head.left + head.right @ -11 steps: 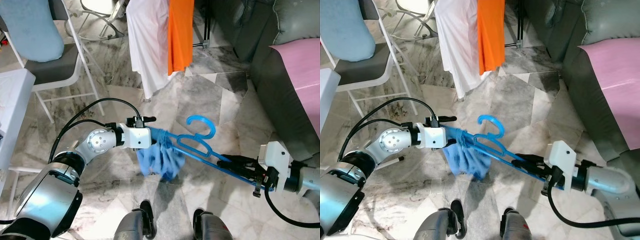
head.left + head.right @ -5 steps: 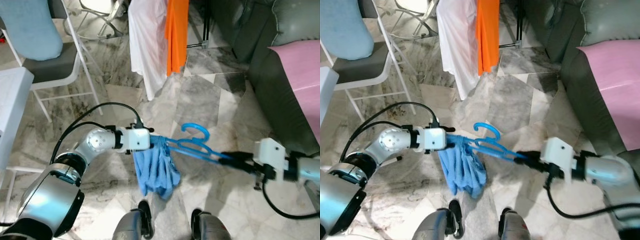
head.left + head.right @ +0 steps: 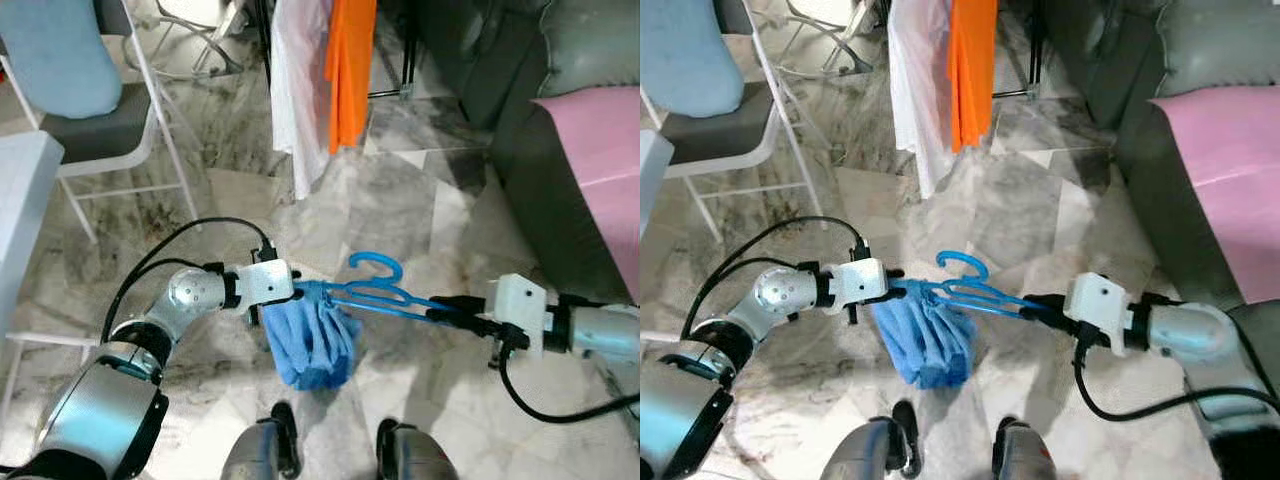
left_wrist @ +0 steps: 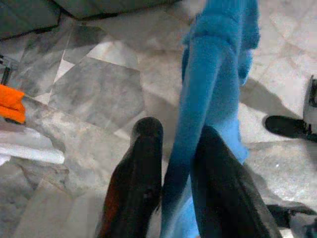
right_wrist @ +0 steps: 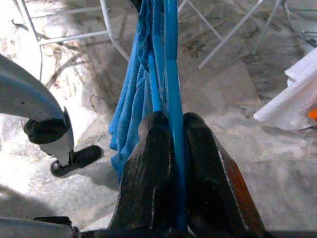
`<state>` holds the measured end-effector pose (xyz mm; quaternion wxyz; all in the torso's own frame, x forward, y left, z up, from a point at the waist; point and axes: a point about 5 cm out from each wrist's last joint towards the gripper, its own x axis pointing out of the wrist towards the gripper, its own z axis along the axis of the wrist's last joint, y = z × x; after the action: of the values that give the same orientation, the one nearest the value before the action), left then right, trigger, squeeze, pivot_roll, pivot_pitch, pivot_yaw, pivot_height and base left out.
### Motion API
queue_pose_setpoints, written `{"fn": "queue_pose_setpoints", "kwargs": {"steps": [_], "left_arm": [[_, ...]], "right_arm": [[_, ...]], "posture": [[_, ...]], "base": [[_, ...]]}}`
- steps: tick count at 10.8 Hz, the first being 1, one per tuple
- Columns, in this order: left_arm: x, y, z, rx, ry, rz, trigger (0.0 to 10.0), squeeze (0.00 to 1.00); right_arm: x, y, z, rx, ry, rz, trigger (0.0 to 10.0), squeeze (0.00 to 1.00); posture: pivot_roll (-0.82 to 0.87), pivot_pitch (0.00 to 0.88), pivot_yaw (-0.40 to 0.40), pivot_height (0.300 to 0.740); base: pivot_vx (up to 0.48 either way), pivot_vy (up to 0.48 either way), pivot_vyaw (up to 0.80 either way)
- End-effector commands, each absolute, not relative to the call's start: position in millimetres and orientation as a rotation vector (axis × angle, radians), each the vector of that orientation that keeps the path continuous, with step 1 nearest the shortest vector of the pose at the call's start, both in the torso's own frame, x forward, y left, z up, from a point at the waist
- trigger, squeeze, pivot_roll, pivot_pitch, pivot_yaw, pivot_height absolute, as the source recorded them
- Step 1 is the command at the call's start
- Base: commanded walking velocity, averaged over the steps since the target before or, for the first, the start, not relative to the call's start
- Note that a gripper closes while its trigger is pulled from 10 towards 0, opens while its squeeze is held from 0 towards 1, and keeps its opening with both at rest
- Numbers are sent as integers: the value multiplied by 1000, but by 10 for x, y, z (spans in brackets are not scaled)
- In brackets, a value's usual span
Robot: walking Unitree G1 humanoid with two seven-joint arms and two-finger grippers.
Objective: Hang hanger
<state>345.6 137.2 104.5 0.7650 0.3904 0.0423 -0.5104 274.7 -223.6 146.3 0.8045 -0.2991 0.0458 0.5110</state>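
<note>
At frame center, a blue hanger [image 3: 378, 293] draped with cloth [image 3: 310, 342] is clamped at either end by left gripper [image 3: 300, 293] and right gripper [image 3: 440, 305], jaws closed on it.

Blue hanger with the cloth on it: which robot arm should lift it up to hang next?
Probably the right gripper: it clamps the bare end of the blue hanger, while the left gripper pinches the end under the blue cloth.
</note>
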Motion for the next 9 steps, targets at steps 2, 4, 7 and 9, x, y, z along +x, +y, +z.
{"fn": "queue_pose_setpoints", "kwargs": {"steps": [2, 4, 7, 9], "left_arm": [[3356, 1342, 865, 799, 163, -1150, 0, 0], [3327, 1308, 791, 720, 174, -1111, 0, 0], [3329, 1410, 716, 576, 171, -915, 0, 0], [3299, 1469, 676, 567, 173, -881, 0, 0]], "right_arm": [[2797, -2165, 1499, -648, 41, 1110, 10000, 0], [2870, -2117, 1477, -641, 20, 1086, 10000, 0], [2961, -2067, 1384, -600, 5, 1023, 10000, 0], [2992, -2064, 1336, -571, 24, 1017, 10000, 1000]], "posture": [[-177, 229, 50, 740], [-181, 221, 46, 740], [-174, 196, 35, 740], [-162, 189, 29, 740]], "base": [[0, 0, 0], [0, 0, 0], [0, 0, 0], [0, 0, 0]]}}
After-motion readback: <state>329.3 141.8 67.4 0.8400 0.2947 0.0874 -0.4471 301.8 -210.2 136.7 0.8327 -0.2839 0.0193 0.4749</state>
